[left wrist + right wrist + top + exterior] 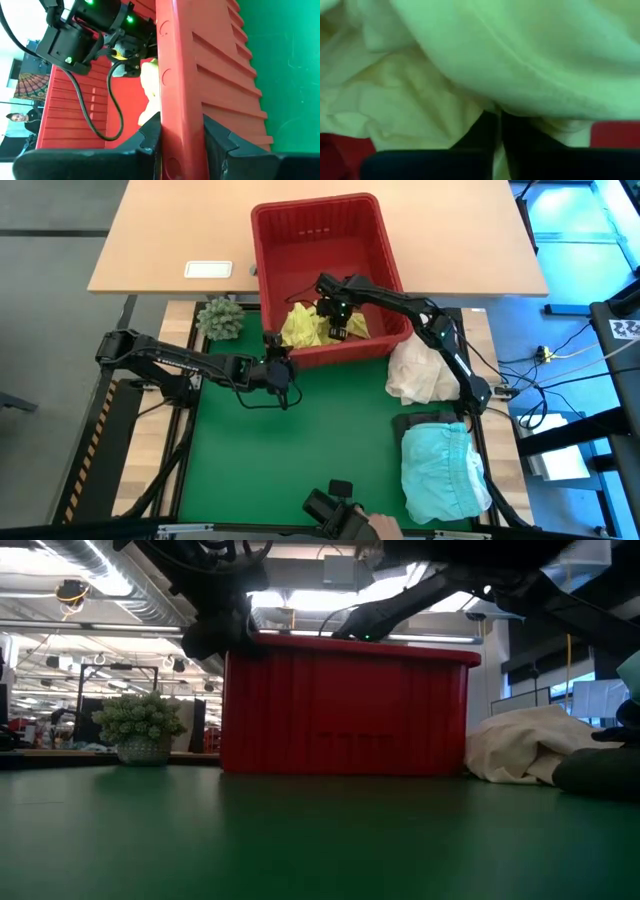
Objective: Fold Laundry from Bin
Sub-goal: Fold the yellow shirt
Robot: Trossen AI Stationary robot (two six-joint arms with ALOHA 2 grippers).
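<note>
Cloth this soft and light bunches easily, so the right gripper, pressed together on a fold of the yellow garment in the red bin, suits it, while the left gripper pinches the bin's rim.

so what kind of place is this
Probably a robotics lab or open workshop: exposed ceiling ducts and strip lights overhead, a wooden desk behind the green work mat, loose cables on the floor.
</note>
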